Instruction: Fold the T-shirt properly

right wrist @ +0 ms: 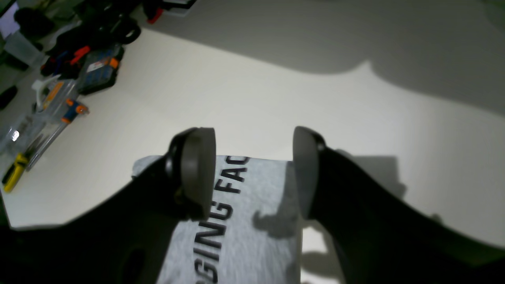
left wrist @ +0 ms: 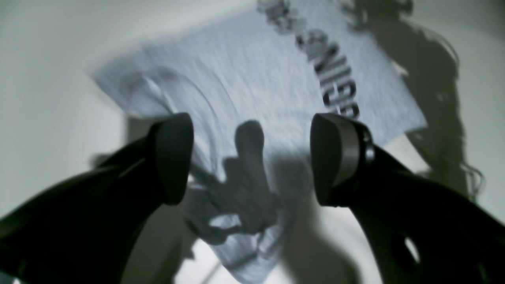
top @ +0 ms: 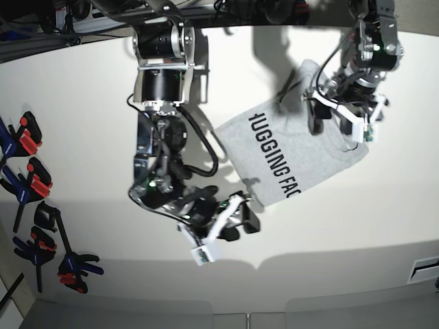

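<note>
The T-shirt (top: 288, 154) lies on the white table (top: 82, 110) as a partly folded grey block, its black lettering facing up. My left gripper (top: 336, 122) hovers over the shirt's far right part, near the collar. In the left wrist view this gripper (left wrist: 252, 157) is open with nothing between the fingers, and the blurred T-shirt (left wrist: 256, 90) lies below. My right gripper (top: 240, 225) stands just off the shirt's near corner. In the right wrist view it (right wrist: 252, 173) is open and empty above the lettered edge of the T-shirt (right wrist: 252, 236).
Several black clamps with orange and blue grips (top: 31, 199) lie along the table's left side. Tool cases and hand tools (right wrist: 63, 86) crowd the table's corner in the right wrist view. The table's front edge (top: 274, 264) runs well away from my right gripper.
</note>
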